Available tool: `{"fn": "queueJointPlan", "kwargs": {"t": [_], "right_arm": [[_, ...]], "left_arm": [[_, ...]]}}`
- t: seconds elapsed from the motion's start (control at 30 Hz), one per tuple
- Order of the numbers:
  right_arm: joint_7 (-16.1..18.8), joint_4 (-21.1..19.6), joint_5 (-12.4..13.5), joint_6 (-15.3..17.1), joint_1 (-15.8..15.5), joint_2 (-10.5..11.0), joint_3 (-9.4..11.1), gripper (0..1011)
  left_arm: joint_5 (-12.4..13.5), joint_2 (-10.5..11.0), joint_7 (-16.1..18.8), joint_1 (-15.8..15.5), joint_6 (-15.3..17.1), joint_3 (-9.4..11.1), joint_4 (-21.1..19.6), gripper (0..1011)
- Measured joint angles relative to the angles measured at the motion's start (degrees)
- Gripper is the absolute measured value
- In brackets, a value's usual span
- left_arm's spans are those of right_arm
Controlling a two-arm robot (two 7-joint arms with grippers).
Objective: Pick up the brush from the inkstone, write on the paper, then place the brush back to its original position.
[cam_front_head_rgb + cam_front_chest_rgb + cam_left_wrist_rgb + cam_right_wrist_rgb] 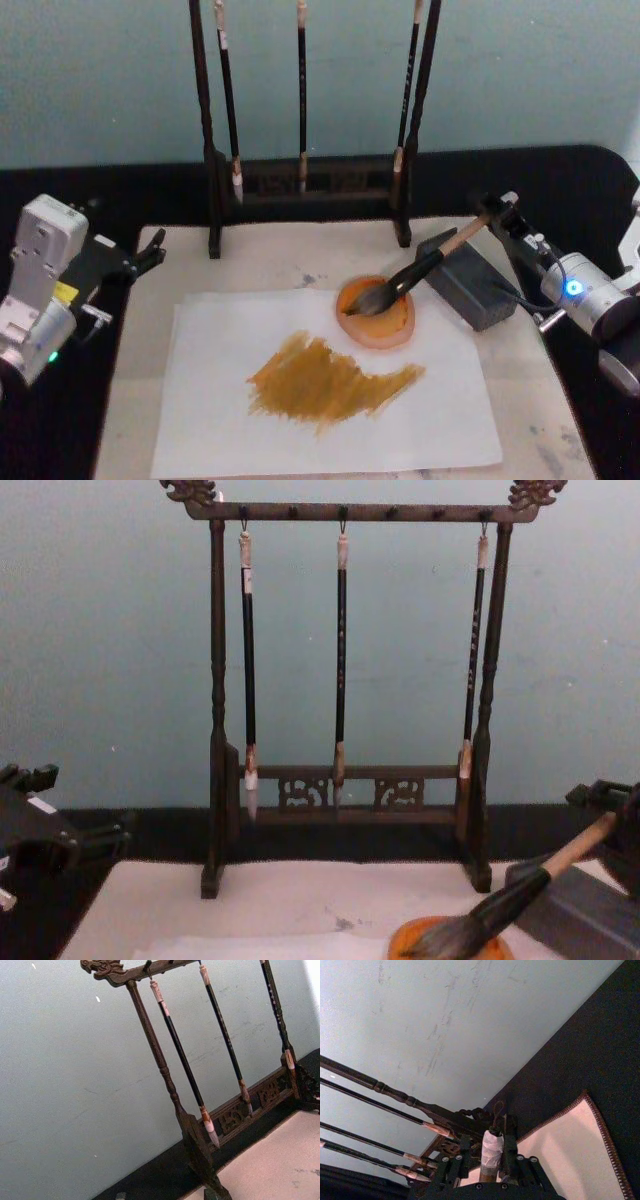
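Looking at white paper (pixel 220 420) flat on the mat (pixel 525 385), ochre smear (pixel 330 385) across it. Got the brush (pixel 420 268) slanting from bristles (pixel 370 298) in the orange dish (pixel 400 337) up-right over the grey block (pixel 468 288), end cap (pixel 492 1147) between the right gripper's closing fingers, so nowhere near the left gripper (pixel 150 250) parked off-mat.

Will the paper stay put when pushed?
Probably not: the paper looks thin and loose on the mat; it may slide or wrinkle. The orange dish overlapping its far edge likely pins that side. The right gripper is closing on the brush.
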Motion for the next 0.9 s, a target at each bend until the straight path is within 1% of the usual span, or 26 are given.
{"fn": "queueJointPlan", "kwargs": {"t": [0.07,0.13,0.23,0.27,0.3,0.33,0.7,0.9], "right_arm": [[0.0,0.0,0.0,0.0,0.0,0.0,0.0,400],[0.0,0.0,0.0,0.0,0.0,0.0,0.0,323],[0.0,0.0,0.0,0.0,0.0,0.0,0.0,238],[0.0,0.0,0.0,0.0,0.0,0.0,0.0,185],[0.0,0.0,0.1,0.0,0.0,0.0,0.0,185],[0.0,0.0,0.1,0.1,0.0,0.0,0.0,161],[0.0,-0.3,0.2,0.0,-0.1,0.1,-0.1,151],[0.0,-3.3,1.7,0.0,-0.2,0.6,-0.5,151]], "left_arm": [[0.0,0.0,0.0,0.0,0.0,0.0,0.0,1010],[0.0,0.0,0.0,0.0,0.0,0.0,0.0,1010],[0.0,0.0,0.0,0.0,0.0,0.0,0.0,1010],[0.0,0.0,0.0,0.0,0.0,0.0,0.0,1010],[0.0,0.0,0.0,0.0,0.0,0.0,0.0,1009],[0.0,0.0,0.0,0.0,0.0,0.0,0.0,1010],[0.0,0.0,0.0,0.0,0.0,0.0,0.0,1010],[0.0,0.0,0.0,0.0,0.0,0.0,0.0,1010]]}}
